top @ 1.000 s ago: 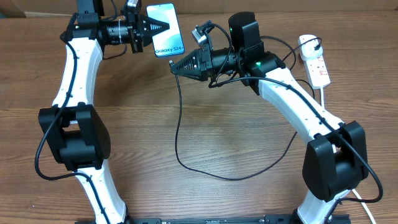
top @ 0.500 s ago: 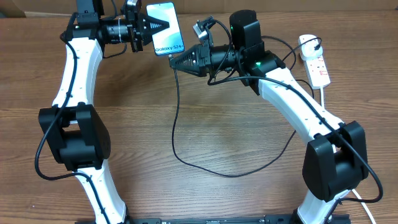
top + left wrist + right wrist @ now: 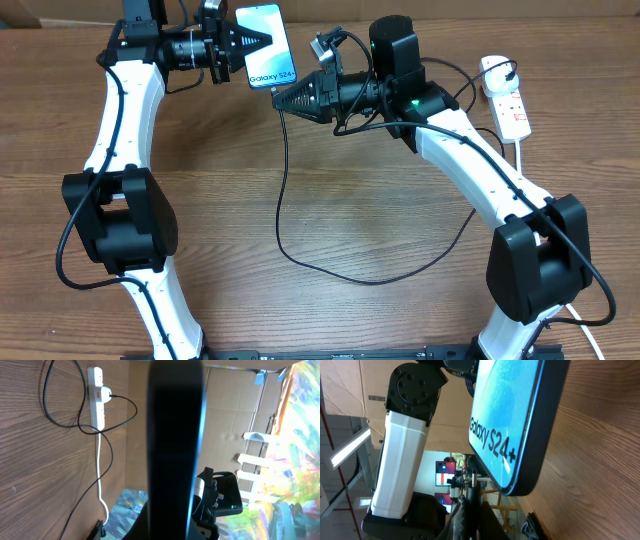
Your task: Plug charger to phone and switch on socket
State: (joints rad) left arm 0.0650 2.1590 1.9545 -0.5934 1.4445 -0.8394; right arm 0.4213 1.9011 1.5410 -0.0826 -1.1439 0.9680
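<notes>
My left gripper (image 3: 266, 41) is shut on the phone (image 3: 266, 46) and holds it at the back of the table, its light blue "Galaxy S24+" screen facing up. In the left wrist view the phone (image 3: 175, 435) shows edge-on as a dark bar. My right gripper (image 3: 279, 101) is shut on the charger connector (image 3: 471, 480), whose metal tip sits just below the phone's (image 3: 510, 420) lower end, apart from it. The black cable (image 3: 284, 200) hangs from the gripper, loops over the table and runs to the white socket (image 3: 505, 95) at the far right, where its plug (image 3: 107, 396) sits.
The socket's thick white cord (image 3: 522, 160) runs down along the right arm. The cable loop (image 3: 370, 282) lies on the wooden table (image 3: 350, 220) between the two arms. Cardboard boxes (image 3: 235, 405) stand behind the table.
My right gripper has moved up and to the left with the connector, closer to the phone's lower end; the cable loop shifted with it. The left arm has held still.
</notes>
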